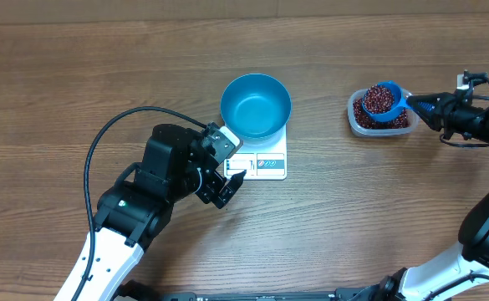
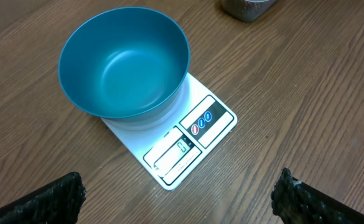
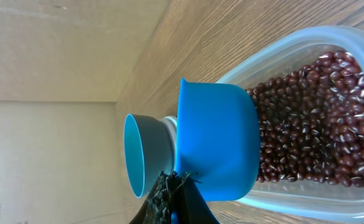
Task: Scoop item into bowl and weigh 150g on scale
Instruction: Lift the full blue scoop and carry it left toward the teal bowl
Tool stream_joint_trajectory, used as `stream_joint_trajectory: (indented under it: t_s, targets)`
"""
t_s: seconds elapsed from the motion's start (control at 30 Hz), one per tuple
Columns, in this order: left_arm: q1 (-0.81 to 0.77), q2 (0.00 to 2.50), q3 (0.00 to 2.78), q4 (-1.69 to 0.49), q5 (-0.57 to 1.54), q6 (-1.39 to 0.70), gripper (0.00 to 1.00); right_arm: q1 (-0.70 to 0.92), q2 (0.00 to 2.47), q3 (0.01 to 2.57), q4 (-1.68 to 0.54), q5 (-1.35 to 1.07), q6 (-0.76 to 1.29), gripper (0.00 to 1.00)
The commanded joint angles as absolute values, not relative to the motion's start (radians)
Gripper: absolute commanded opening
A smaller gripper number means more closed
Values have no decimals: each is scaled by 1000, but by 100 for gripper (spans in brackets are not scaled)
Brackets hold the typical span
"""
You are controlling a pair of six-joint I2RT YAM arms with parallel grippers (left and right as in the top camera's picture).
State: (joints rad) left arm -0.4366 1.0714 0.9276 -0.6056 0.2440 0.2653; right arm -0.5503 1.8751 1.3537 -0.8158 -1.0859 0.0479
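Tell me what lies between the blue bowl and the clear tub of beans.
Nothing: in the overhead view only bare wooden table separates the bowl from the tub.

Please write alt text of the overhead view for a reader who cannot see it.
An empty blue bowl sits on a white scale at the middle of a wooden table. The right gripper holds a blue scoop full of red-brown beans over a clear tub of them; the left gripper is open beside the scale.
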Motion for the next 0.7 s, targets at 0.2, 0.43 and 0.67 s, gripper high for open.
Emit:
stream_joint_trajectory:
  t_s: [0.2,0.43,0.67]
  targets:
    - [-432,1058,919,-606,259,273,99,-557,1876,1348,-814,-1216,28,4]
    - [-432,1058,919,-606,259,273,99,-557,1876,1348,-813,-1290,28,4]
    - [-432,1058,919,-606,259,273,100,-557,1876,1348,-809,-1358,9,4]
